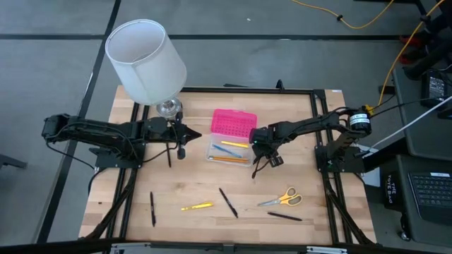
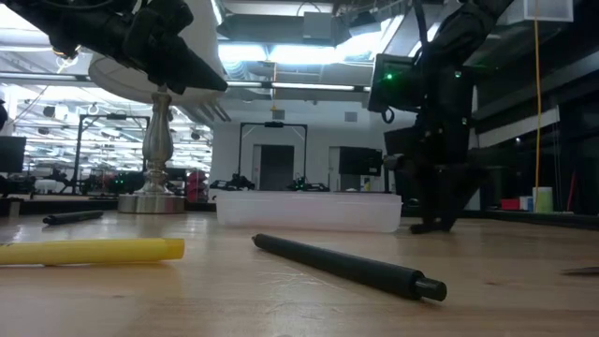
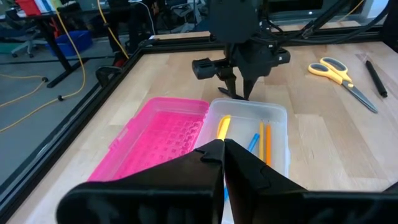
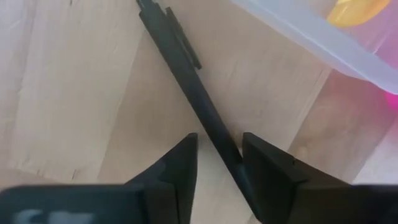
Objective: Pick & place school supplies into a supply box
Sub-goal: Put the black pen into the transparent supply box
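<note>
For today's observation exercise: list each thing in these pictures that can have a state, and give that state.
Supply box: open, pink lid flipped back.
Scissors: closed, flat on the table.
Black pen: between the right tool's fingers.
Right tool: open, astride the pen.
Left tool: shut, empty.

Supply box (image 1: 229, 137): open, pink dotted lid laid flat beside its clear base, just beside the right pincer (image 4: 217, 162) and between both pincers. In the base: yellow, blue and orange pens.

Black pen (image 4: 186, 74): flat on the counter, one end between the right pincer's fingers.

Loose, well apart from both pincers: yellow-handled scissors (image 1: 281, 199), yellow pen (image 1: 196, 207), three black pens.
</note>
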Controlling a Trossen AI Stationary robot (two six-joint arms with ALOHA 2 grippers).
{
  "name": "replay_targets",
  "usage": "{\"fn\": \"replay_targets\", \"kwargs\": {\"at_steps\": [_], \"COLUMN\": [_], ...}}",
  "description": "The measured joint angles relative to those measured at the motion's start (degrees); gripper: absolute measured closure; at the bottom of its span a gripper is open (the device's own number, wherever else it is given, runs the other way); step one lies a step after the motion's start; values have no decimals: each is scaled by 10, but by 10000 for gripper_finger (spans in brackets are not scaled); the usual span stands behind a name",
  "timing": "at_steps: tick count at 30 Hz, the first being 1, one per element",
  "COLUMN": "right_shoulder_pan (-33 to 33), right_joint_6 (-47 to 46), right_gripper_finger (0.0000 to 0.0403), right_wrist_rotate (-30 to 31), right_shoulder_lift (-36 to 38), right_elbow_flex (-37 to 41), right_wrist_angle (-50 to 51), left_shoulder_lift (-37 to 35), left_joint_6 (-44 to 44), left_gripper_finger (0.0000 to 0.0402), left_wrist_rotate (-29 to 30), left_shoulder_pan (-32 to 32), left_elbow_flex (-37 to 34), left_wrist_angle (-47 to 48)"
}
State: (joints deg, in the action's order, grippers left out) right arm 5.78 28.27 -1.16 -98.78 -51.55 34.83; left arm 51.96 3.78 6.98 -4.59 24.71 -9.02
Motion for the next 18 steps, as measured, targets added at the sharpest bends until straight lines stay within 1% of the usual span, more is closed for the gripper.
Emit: {"fn": "replay_targets", "kwargs": {"at_steps": [8, 11, 15, 18], "right_shoulder_pan": [-1, 0, 0, 0], "right_joint_6": [-36, -41, -43, -57], "right_gripper_finger": [348, 368, 373, 361], "right_wrist_rotate": [-8, -9, -9, -9], "right_shoulder_lift": [-1, -1, -2, 1], "right_elbow_flex": [1, 0, 0, 0], "right_wrist_angle": [10, 13, 27, 34], "left_shoulder_lift": [0, 0, 0, 0], "left_joint_6": [0, 0, 0, 0], "left_gripper_finger": [399, 399, 396, 396], "left_wrist_rotate": [0, 0, 0, 0], "left_shoulder_pan": [0, 0, 0, 0], "left_elbow_flex": [0, 0, 0, 0], "left_wrist_angle": [0, 0, 0, 0]}}
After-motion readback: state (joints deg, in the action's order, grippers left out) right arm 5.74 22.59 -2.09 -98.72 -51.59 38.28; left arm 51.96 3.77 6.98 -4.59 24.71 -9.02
